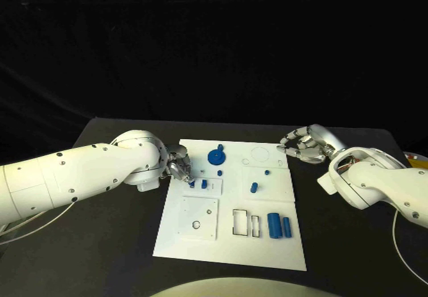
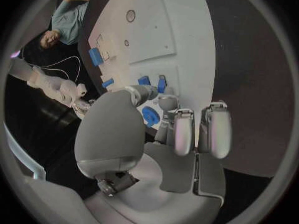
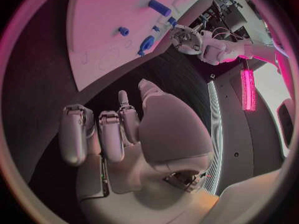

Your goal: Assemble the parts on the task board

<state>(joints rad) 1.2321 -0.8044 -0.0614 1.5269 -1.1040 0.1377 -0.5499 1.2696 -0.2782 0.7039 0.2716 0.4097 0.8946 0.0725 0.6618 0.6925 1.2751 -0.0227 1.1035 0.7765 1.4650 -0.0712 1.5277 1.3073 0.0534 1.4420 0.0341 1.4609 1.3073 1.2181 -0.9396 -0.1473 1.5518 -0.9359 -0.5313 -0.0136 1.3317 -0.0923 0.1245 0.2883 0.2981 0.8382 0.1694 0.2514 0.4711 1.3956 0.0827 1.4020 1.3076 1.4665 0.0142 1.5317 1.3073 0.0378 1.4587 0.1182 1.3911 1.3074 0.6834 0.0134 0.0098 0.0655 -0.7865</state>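
Note:
The white task board (image 1: 230, 247) lies mid-table. A blue gear (image 1: 217, 154) sits near its far end, with small blue pegs (image 1: 254, 187) around the middle and two blue cylinders (image 1: 280, 226) near the right edge. My left hand (image 1: 179, 167) is at the board's left edge, its fingertips (image 2: 167, 102) right beside two small blue pegs (image 2: 161, 83); a grip is not visible. The gear (image 2: 149, 116) shows behind those fingers. My right hand (image 1: 303, 143) hovers at the board's far right corner, its fingers (image 3: 106, 134) curled in with nothing in them, over the black table next to the board (image 3: 106, 15).
The board carries a square plate with holes (image 1: 198, 216), an empty rectangular slot (image 1: 242, 223) and a round outline (image 1: 262, 153). A yellow object (image 1: 413, 159) sits at the table's right edge. Black table (image 1: 107, 247) surrounds the board.

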